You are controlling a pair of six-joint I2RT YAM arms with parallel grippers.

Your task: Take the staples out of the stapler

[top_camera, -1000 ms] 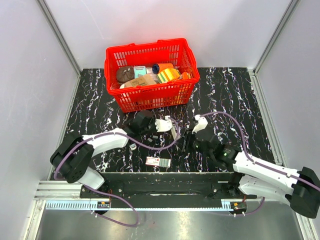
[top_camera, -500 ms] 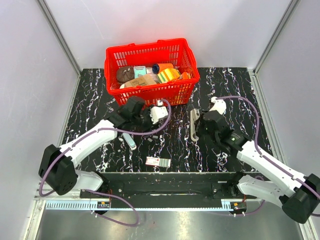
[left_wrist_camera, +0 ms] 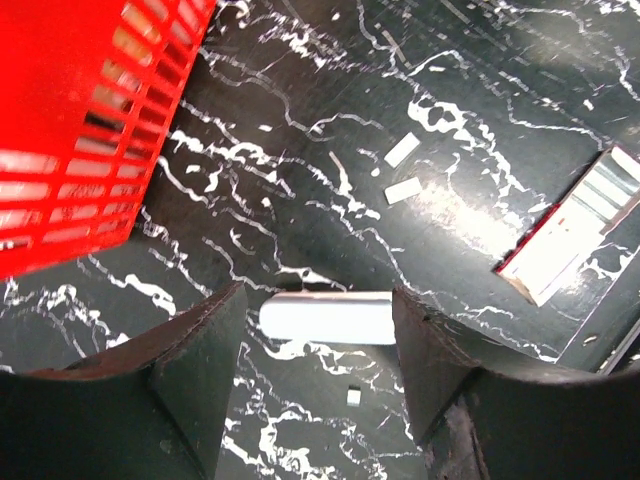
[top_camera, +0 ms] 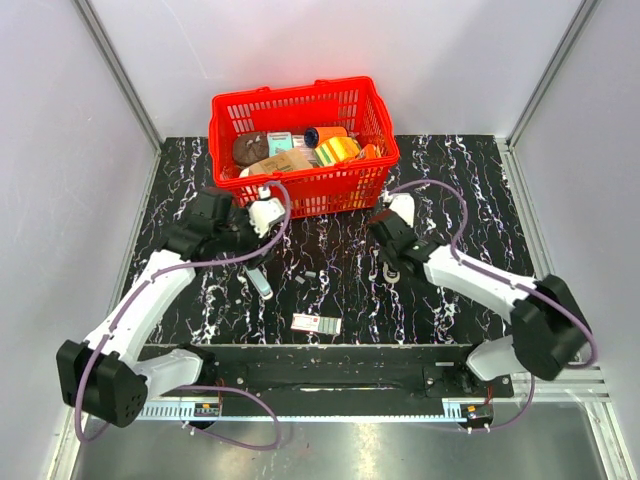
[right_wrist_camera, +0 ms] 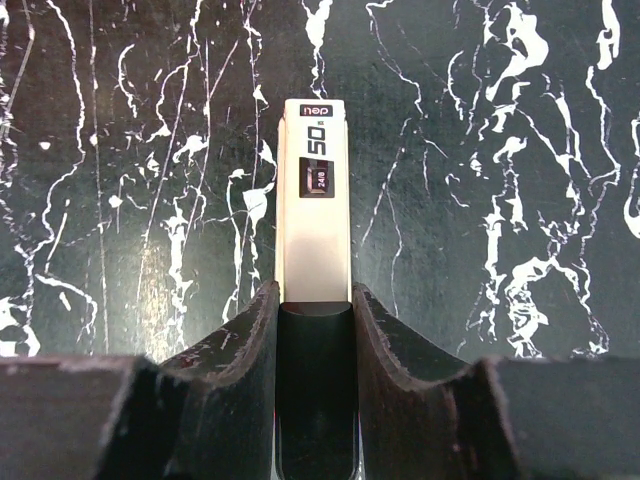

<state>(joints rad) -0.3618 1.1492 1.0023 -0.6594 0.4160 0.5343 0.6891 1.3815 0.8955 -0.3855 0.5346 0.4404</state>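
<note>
The stapler (right_wrist_camera: 314,200), a slim pale bar with a dark label, sticks out forward between the fingers of my right gripper (right_wrist_camera: 314,295), which is shut on its dark rear end. From above, the right gripper (top_camera: 388,255) holds the stapler (top_camera: 388,272) low over the table, right of centre. A few tiny staples (left_wrist_camera: 403,190) lie loose on the black marble, seen from above as staples (top_camera: 302,283). My left gripper (left_wrist_camera: 318,300) hangs open above a short pale bar (left_wrist_camera: 325,318) lying on the table and touches nothing. From above the left gripper (top_camera: 258,232) is near the basket's front left corner.
A red basket (top_camera: 300,190) full of items stands at the back, and its wall (left_wrist_camera: 80,150) is close on my left gripper's left. A flat white-and-red box (top_camera: 316,323) lies near the front edge. The short pale bar (top_camera: 260,283) rests left of centre.
My left gripper opened and drew back left toward the basket, leaving the short pale bar on the table. My right gripper carried the stapler a little to the right.
</note>
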